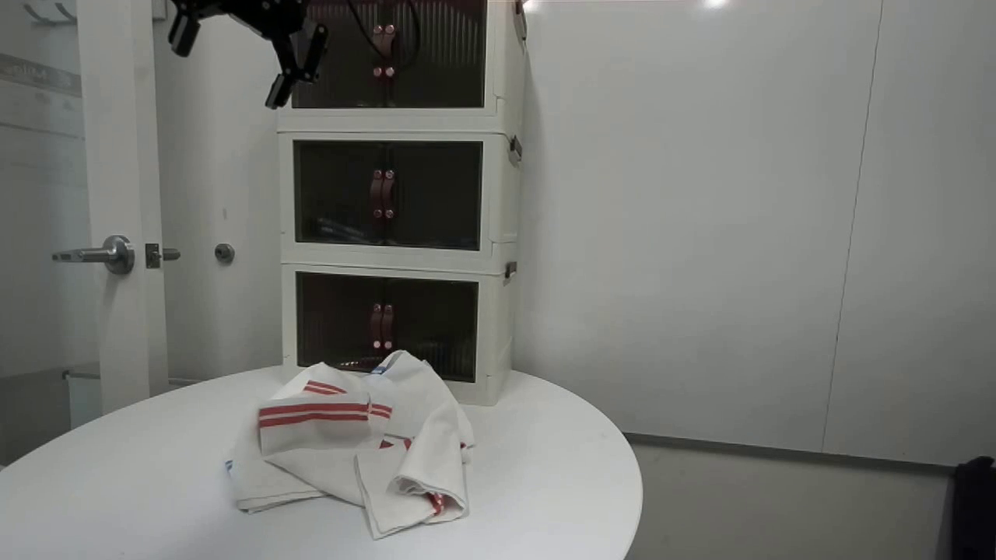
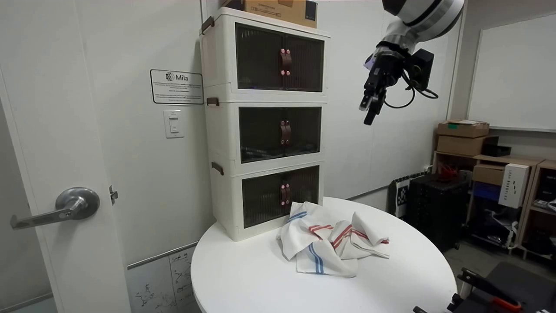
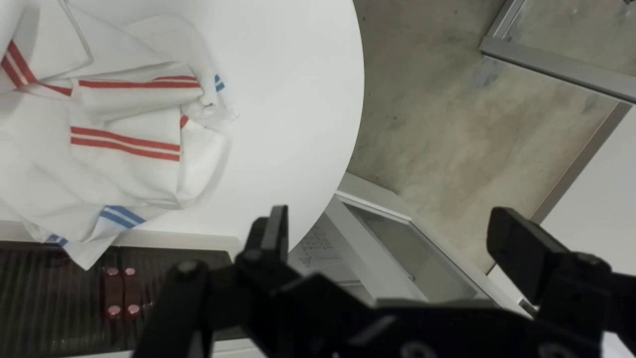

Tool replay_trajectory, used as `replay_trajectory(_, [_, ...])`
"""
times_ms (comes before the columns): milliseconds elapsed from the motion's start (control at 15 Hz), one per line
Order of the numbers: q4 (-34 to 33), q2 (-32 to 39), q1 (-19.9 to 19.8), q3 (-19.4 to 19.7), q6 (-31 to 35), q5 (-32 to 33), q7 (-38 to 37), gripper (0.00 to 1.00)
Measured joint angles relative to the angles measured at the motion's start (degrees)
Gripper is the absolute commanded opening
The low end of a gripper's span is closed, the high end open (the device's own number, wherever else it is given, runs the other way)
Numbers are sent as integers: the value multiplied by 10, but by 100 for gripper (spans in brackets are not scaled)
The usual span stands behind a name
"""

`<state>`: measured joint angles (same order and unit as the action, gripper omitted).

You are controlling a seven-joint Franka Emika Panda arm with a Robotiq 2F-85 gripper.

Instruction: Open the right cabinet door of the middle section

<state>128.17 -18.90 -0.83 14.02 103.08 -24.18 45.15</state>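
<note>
The middle section (image 1: 389,256) is a white-framed box between two alike boxes; its frame also shows in an exterior view (image 2: 225,139). Its right cabinet door (image 1: 437,198) is a dark tinted panel, shut flush beside its left twin; it shows in an exterior view too (image 2: 304,130). The dark red handles (image 1: 383,194) of both doors meet at the centre. My gripper (image 1: 232,68) is open and empty, high above the table and apart from the boxes, also in an exterior view (image 2: 367,113). In the wrist view its fingers (image 3: 390,216) are wide apart. The right door is not visible there.
A crumpled striped towel (image 1: 327,435) lies on the round white table (image 1: 560,467) before the bottom box (image 1: 496,350). The top box (image 2: 278,94) carries a cardboard box (image 2: 278,12). A room door with a lever handle (image 2: 78,204) stands beside the stack.
</note>
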Motion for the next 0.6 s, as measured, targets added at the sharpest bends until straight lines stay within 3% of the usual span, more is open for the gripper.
replay_trajectory(600, [0, -12, -7, 0, 6, -9, 4, 100])
